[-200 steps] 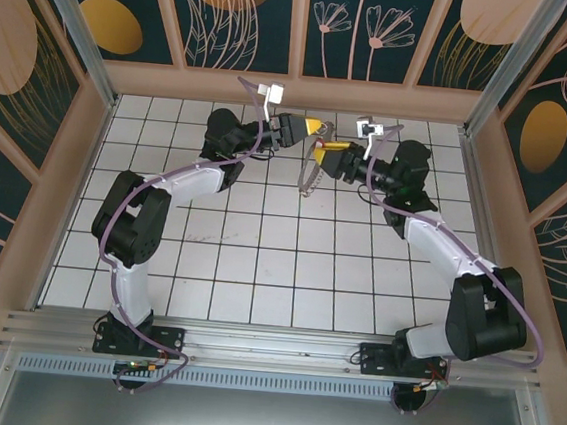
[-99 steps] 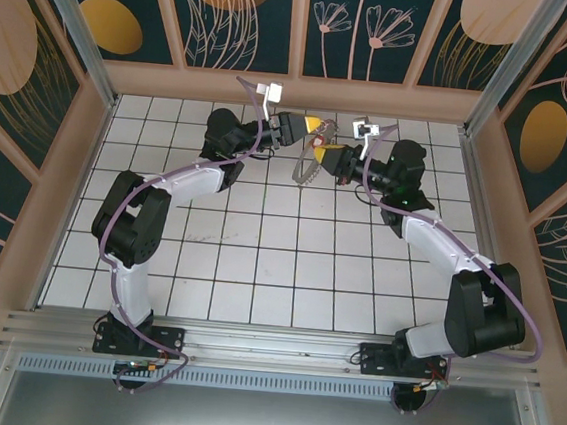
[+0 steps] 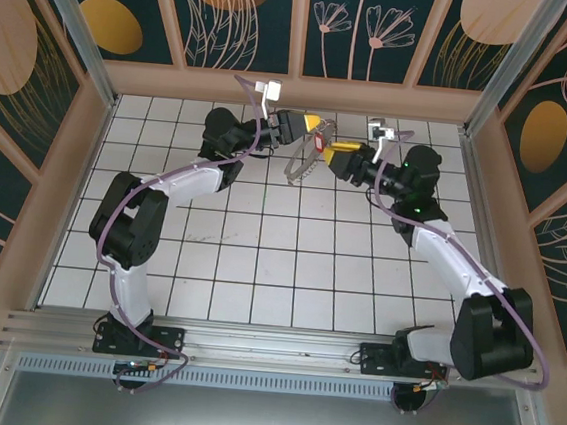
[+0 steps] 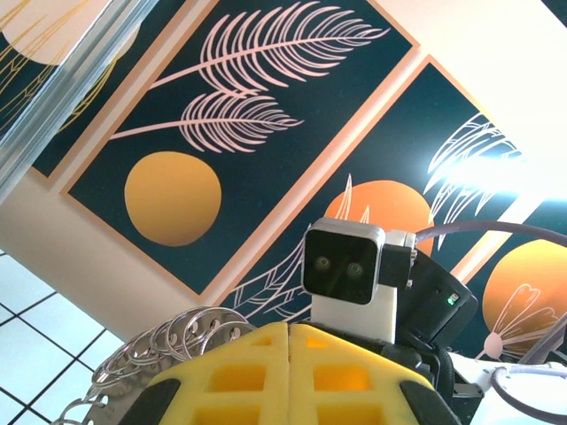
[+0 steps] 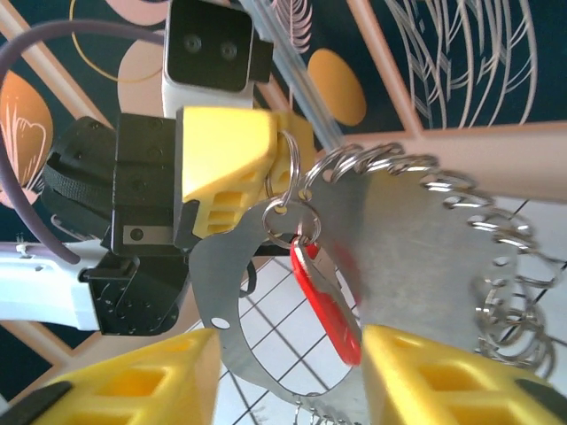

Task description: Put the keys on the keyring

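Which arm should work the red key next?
Likely right: the right pincer is open around the red key, while the left pincer is shut on the keyring.

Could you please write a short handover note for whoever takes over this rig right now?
Left gripper: shut on the keyring, holding it up between the arms.
Right gripper: open, fingers on either side of the red key and the keyring's band.
Done: the red key hangs from a small split ring right by the left gripper's fingertips.
Left: I cannot tell whether that ring is fully on the keyring; check it, then set the keyring down.
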`<state>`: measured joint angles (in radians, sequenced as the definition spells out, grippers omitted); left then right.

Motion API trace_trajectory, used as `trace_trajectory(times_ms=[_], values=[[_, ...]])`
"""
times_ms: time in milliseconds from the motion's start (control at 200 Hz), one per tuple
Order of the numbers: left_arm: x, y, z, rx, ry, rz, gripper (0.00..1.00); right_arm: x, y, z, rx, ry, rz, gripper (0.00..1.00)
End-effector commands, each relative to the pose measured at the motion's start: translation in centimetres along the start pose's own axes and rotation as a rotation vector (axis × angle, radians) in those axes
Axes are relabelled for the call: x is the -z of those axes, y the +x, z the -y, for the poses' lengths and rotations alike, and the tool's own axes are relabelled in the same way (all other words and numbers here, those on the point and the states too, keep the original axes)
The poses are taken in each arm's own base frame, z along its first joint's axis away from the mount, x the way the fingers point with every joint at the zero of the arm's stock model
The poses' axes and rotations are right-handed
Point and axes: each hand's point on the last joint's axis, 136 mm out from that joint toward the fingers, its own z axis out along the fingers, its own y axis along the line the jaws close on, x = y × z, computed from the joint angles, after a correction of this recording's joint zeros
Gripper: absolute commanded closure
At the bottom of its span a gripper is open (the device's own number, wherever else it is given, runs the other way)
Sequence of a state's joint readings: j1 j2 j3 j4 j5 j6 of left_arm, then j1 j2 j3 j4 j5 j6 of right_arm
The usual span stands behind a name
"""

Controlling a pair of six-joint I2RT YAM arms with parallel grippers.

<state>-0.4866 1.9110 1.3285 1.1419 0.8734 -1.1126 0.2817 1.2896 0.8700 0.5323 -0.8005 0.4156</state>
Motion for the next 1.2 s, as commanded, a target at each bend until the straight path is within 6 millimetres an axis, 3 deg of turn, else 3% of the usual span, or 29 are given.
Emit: trace_trajectory(times_ms=[0, 395, 736, 796, 1071, 1196], values=[[-0.1, -1.8, 3.8, -0.083, 0.069, 0.047, 1.0, 0.6, -0.2, -0.1, 0.044, 0.026, 0.015, 0.49], [-0.4, -1.8, 3.9, -0.077, 0.072, 0.05, 1.0, -2.1, -0.3, 0.0, 0.09, 0.04, 0.001, 0.45], [-0.5, -1.8, 3.9, -0.071, 0.065, 0.065, 1.0, -4.2, -0.2, 0.5, 0.072, 0.04, 0.007, 0.47], [-0.5, -1.9, 3.9, -0.07, 0.064, 0.072, 1.0, -4.4, -0.1, 0.7, 0.06, 0.042, 0.01, 0.52], [-0.3, -1.8, 3.4, -0.062, 0.041, 0.101, 1.0, -4.0, -0.1, 0.1, 0.045, 0.026, 0.021, 0.92], [-0.2, -1.8, 3.2, -0.063, 0.032, 0.112, 1.0, -3.9, 0.0, -0.6, 0.038, 0.003, 0.018, 1.0]])
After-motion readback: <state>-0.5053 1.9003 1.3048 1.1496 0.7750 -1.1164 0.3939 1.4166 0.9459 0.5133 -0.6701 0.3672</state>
